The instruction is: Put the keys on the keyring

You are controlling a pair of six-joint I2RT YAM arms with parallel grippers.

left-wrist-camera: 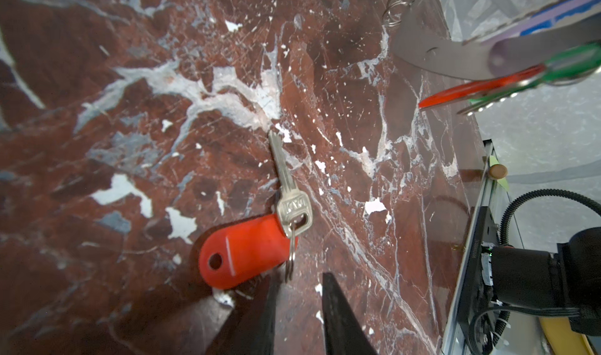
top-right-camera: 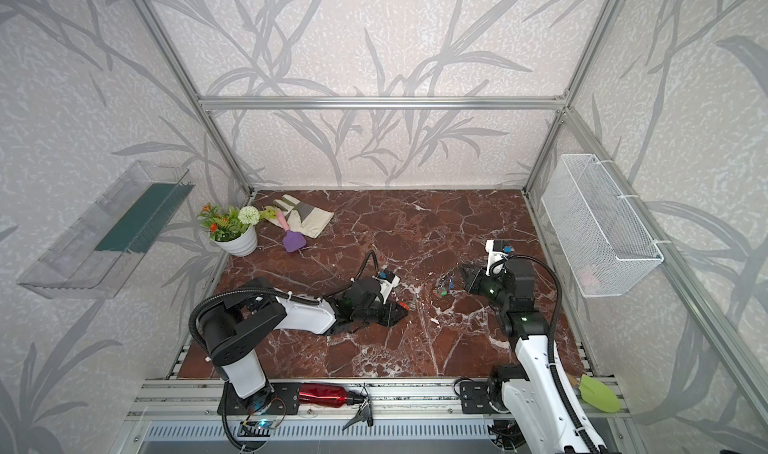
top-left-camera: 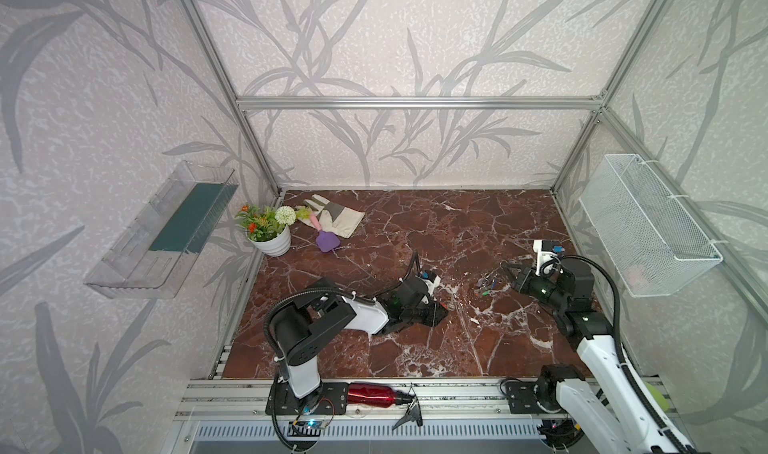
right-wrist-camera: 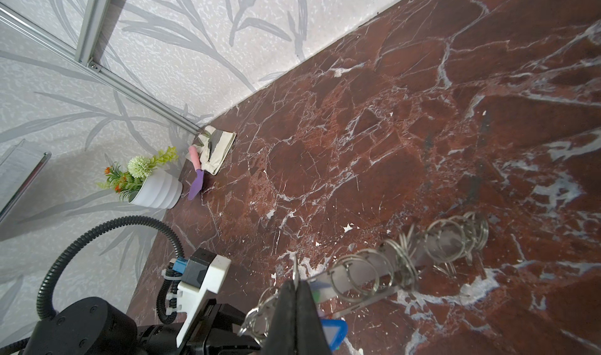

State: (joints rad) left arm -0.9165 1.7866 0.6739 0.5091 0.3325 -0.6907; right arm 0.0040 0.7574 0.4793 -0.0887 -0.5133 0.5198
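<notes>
- loose silvery metal key with a red-orange plastic tag (left-wrist-camera: 294, 204): flat on the red-brown marble tabletop (left-wrist-camera: 130, 109), just right of centre and low in both top views, not yet on any ring.
- left tool (left-wrist-camera: 299, 282): black fingers (left-wrist-camera: 260, 304) part-way apart, gripping nothing. The key's small split ring sits at the mouth of the gap; can't tell if the tag touches a finger.
- flat grey crescent keyring edged with split rings (left-wrist-camera: 432, 48): further right in both top views, looks clear of the tabletop, green and red tagged keys (left-wrist-camera: 572, 61) hang from it.
- right tool (right-wrist-camera: 296, 291): clamped tight on the keyring.
- step, my read: pick up the loose key. Next: ease forward, close on the key head, lift. Thin metal on hard marble, so it may slip.
</notes>
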